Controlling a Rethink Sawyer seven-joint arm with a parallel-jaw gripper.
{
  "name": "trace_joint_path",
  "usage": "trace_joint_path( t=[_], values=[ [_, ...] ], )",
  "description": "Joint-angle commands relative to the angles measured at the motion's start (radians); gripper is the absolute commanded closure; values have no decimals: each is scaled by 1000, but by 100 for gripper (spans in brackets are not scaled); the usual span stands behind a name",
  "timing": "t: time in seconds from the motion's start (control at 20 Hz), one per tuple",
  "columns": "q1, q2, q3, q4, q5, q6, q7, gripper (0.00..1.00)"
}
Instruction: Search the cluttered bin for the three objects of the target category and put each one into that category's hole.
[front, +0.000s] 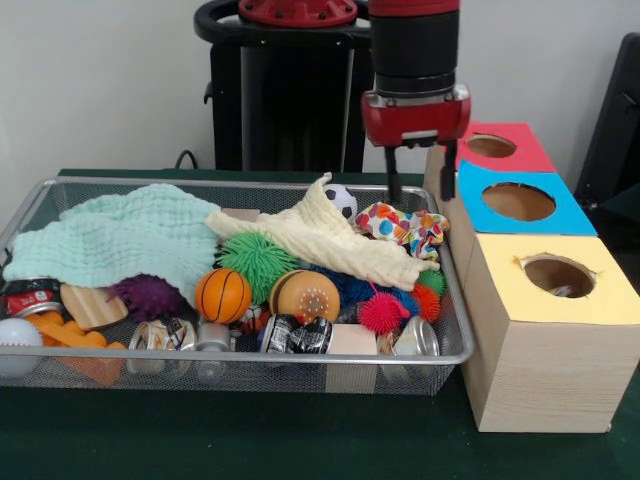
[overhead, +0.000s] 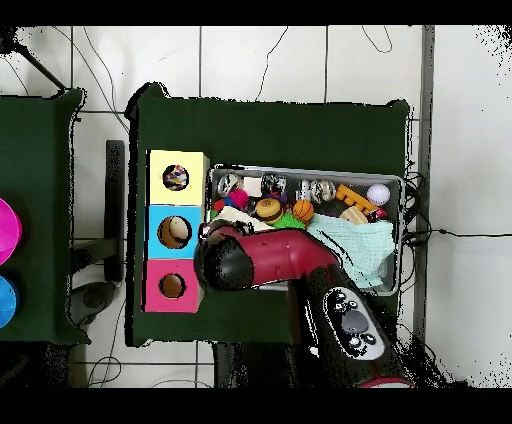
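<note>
No text, label, brand or number can be read on anything here.

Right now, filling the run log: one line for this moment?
arm: above bin's box-side end | gripper: open, empty | yellow box: something inside | bin: cluttered

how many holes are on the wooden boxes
3, one per box in a row beside the bin: the yellow hole nearest the camera in the front view, the blue hole in the middle, the red hole farthest.
</note>
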Motion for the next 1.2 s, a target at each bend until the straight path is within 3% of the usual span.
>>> trace_joint_path(
  t=[0.05, 0.5, 1.2],
  values=[
    [40, 59, -21, -8, -51, -108, 97, 0],
    [-22, 34, 17, 35, -40, -72, 37, 0],
    [23, 1, -33, 60, -52, -103, 88, 0]
  ],
)
